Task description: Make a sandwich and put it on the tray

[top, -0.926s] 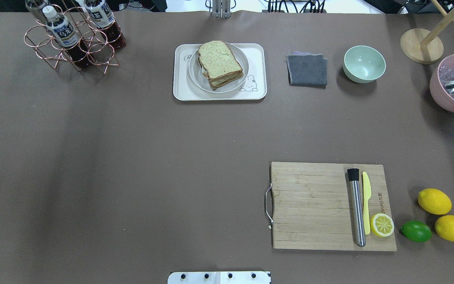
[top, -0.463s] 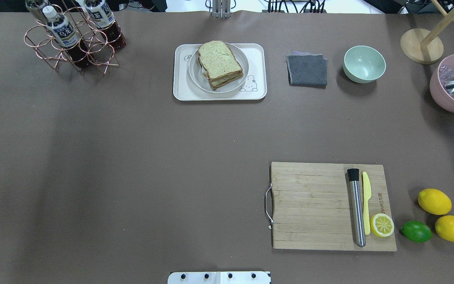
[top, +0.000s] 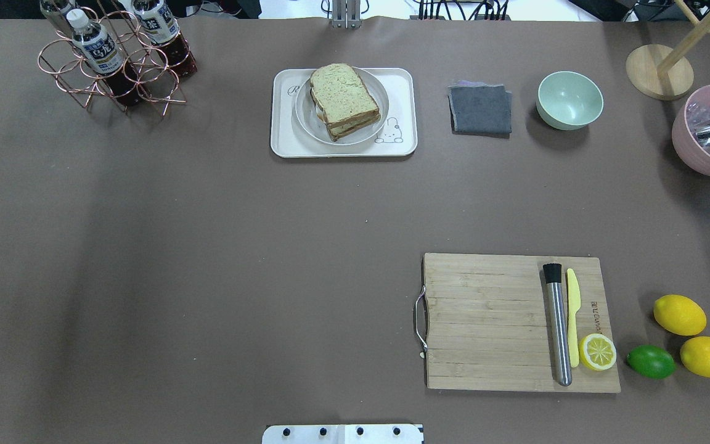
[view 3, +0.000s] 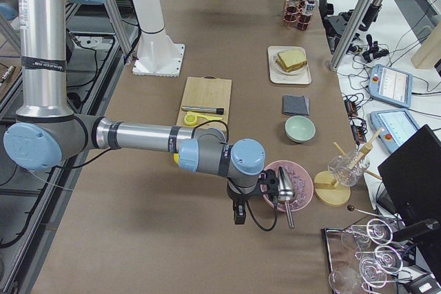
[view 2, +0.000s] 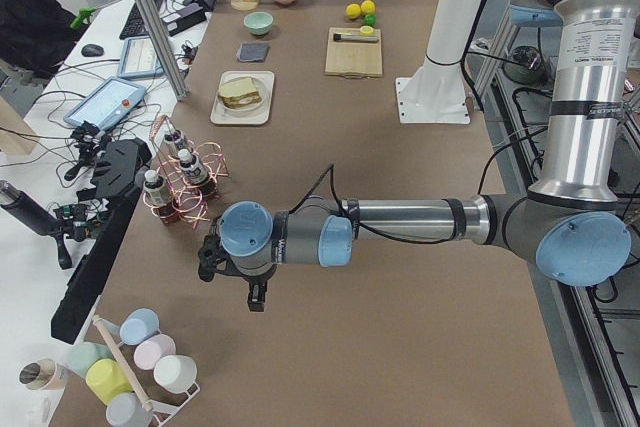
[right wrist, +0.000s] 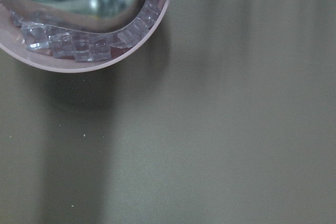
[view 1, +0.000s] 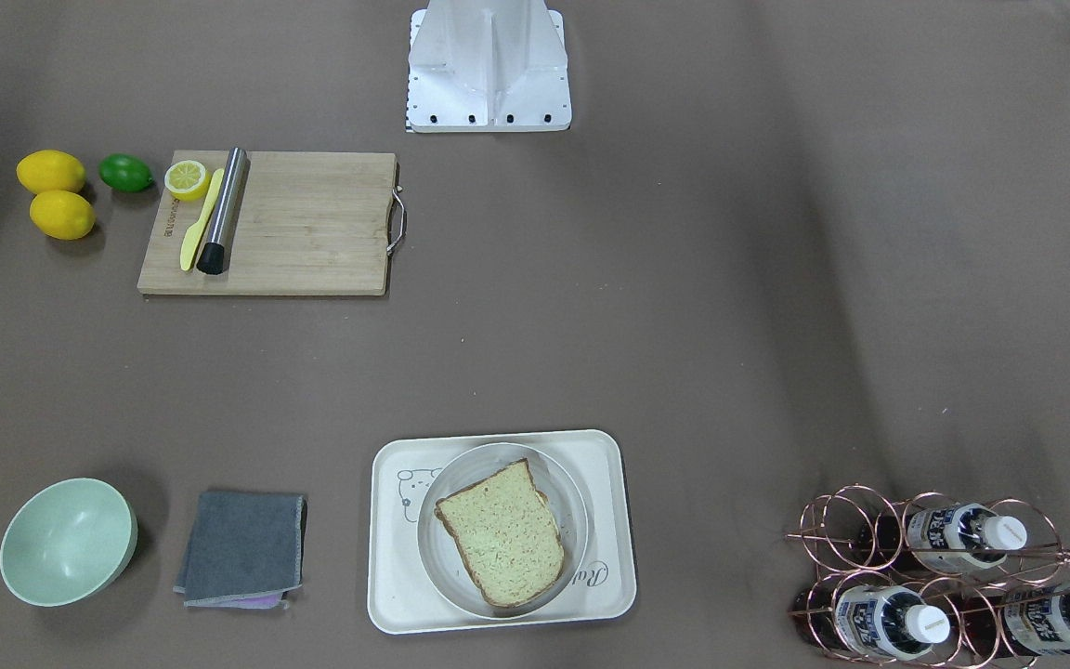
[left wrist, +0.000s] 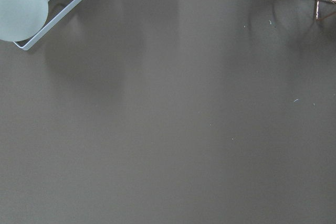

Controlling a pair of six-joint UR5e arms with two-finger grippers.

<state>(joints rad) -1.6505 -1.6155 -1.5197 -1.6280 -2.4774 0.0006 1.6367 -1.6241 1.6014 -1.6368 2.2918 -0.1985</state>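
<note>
Sandwich (top: 344, 100): assembled, on grey plate (top: 307, 118), which sits inside tray (top: 281, 140) at far table edge; I'd call the task done.
Left gripper (view 2: 256, 297): over bare table near cup rack (view 2: 140, 367), well apart from tray; jaws, can't tell.
Right gripper (view 3: 239, 215): beside pink ice bowl (view 3: 303, 197); jaws, can't tell.
Why: I judge both arms sit wide to leave the tray unobstructed.
</note>
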